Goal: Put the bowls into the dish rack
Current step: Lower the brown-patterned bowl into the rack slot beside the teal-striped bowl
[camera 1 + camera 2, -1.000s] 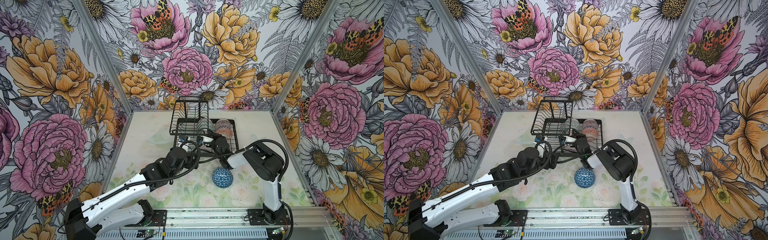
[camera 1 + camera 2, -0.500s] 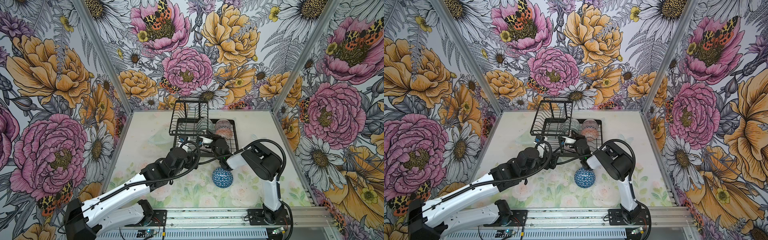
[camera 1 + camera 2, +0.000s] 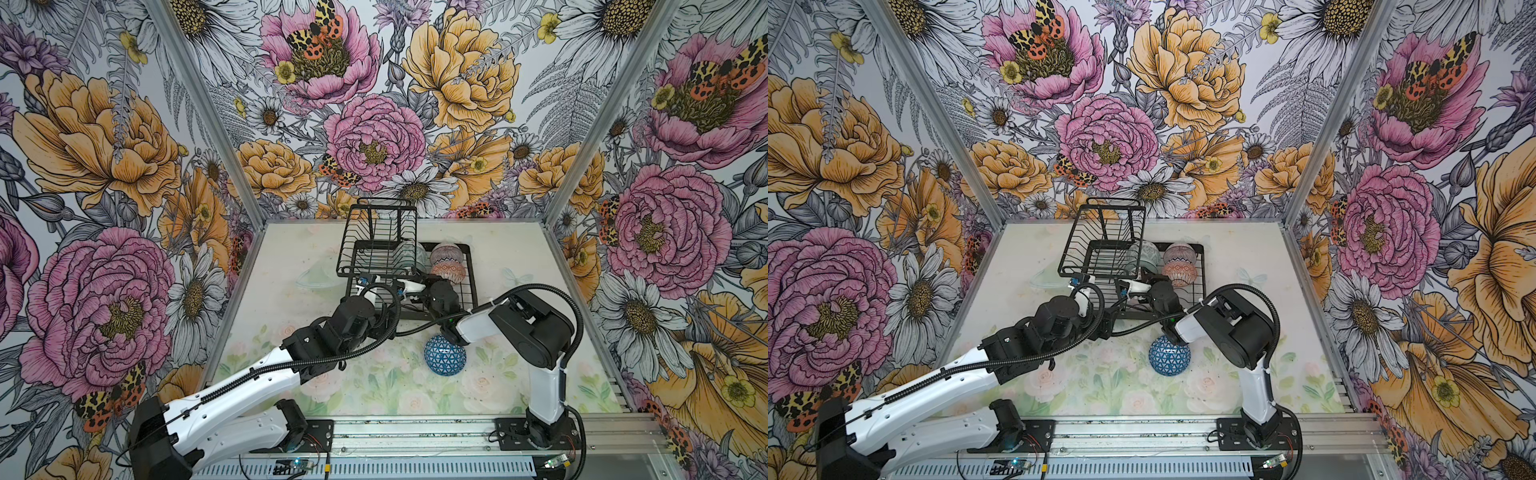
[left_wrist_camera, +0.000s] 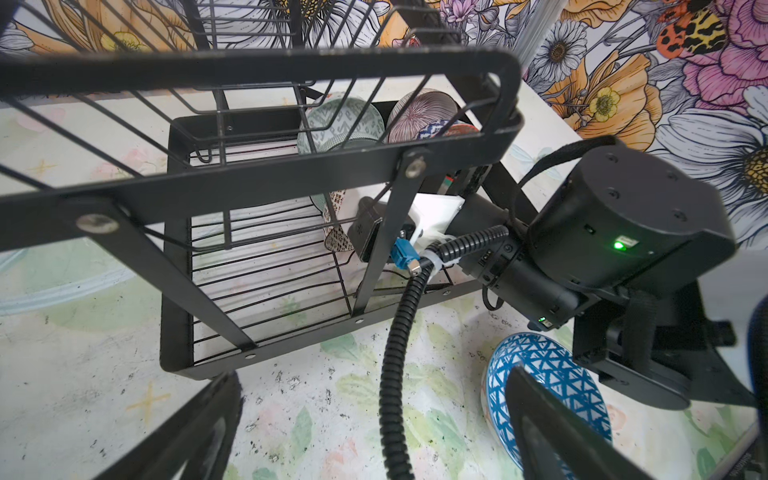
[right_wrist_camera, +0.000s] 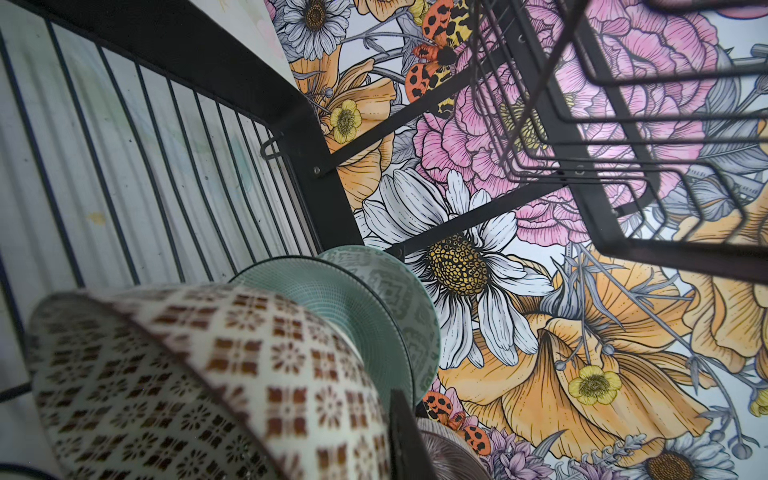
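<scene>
right end effector (image 3: 404,286) pinching mosaic bowl (image 5: 187,374) | inside dish rack (image 4: 176,257)

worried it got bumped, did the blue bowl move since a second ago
No, the blue bowl lies where it was, though the dish rack has shifted a little nearer to it.

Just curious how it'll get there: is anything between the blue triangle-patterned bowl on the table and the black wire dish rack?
Yes. The right arm stretches across between the blue triangle-patterned ceramic bowl and the front of the black wire dish rack, its right gripper shut on a brown-and-white mosaic bowl inside.
</scene>
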### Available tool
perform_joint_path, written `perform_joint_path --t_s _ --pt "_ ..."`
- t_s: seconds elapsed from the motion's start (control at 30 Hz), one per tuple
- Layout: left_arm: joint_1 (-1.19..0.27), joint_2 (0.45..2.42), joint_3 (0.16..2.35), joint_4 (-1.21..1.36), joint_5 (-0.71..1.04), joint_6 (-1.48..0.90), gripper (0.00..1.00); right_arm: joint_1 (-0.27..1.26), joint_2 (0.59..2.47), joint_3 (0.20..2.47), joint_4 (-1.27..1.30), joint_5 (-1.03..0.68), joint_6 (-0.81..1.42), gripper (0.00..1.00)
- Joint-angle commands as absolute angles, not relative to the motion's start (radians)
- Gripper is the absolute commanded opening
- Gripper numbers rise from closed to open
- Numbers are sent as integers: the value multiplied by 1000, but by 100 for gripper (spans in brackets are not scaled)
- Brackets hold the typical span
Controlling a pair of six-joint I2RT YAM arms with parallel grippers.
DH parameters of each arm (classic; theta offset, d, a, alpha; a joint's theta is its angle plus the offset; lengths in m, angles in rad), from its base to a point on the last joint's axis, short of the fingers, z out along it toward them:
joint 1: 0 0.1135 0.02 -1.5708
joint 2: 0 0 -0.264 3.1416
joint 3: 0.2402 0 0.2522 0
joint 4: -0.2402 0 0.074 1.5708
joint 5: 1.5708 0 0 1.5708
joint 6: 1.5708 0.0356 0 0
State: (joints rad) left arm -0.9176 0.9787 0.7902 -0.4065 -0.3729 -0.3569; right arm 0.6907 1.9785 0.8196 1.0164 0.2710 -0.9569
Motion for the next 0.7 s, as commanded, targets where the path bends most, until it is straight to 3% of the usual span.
perform_joint_path --t_s 0.0,0.43,0.67 --pt "-908 946 771 -388 -350 -363 99 719 1940 801 959 226 -959 12" --pt "-907 934 765 -389 -349 -364 99 724 1929 799 945 243 -958 22" --pt "-907 934 766 -390 -350 -363 99 724 1878 783 909 241 -953 35"
